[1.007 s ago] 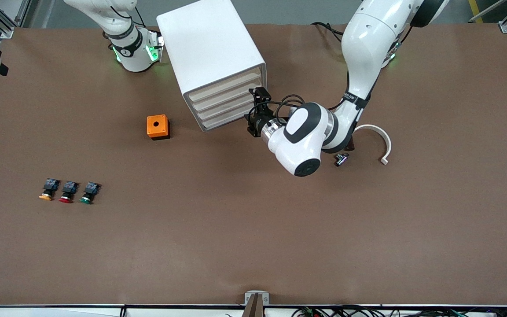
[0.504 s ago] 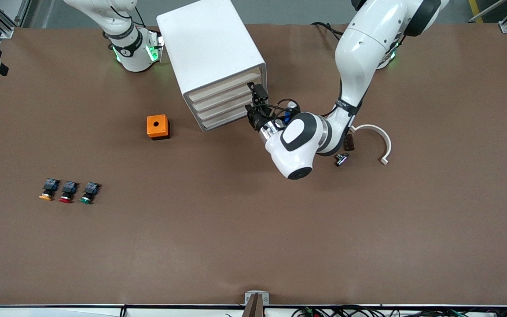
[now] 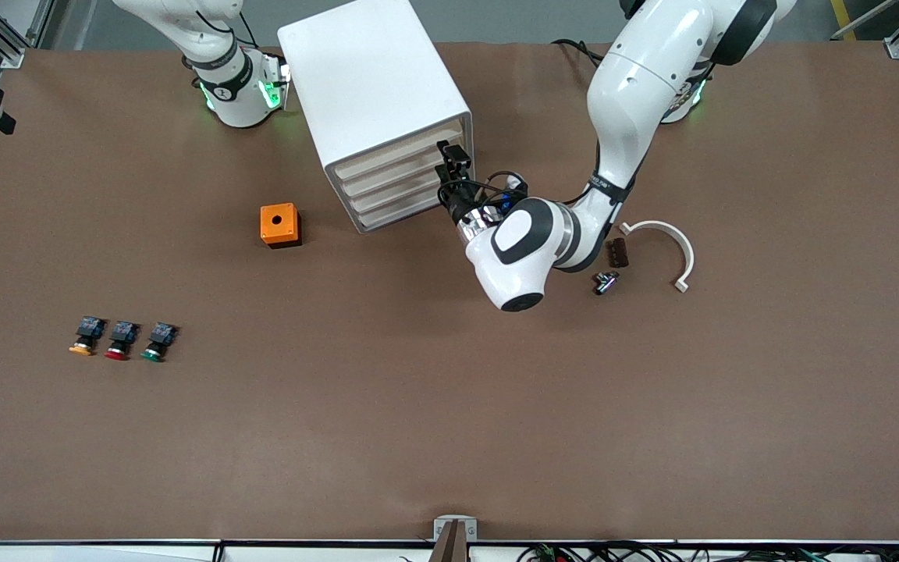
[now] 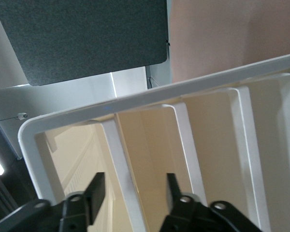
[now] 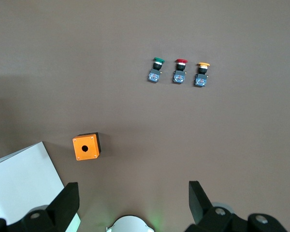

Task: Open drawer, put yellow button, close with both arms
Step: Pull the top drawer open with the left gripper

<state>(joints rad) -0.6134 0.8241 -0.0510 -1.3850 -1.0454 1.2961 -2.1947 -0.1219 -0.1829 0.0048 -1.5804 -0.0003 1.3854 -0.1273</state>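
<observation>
Four drawers: slim beige fronts in big white boxy cabinet (image 3: 375, 101); wrong front easily caught.
Left tool (image 4: 135, 191): fingers apart astride top drawer (image 4: 150, 159) lip, unclamped; could slip.
Right tool (image 5: 133, 195): apart, waiting above brown desk (image 3: 449, 406).

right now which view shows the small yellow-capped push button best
The right wrist view: the small yellow-capped push button shows cap and blue-black body, at the end of its row. The front view shows the same button smaller. The left wrist view misses it.
</observation>
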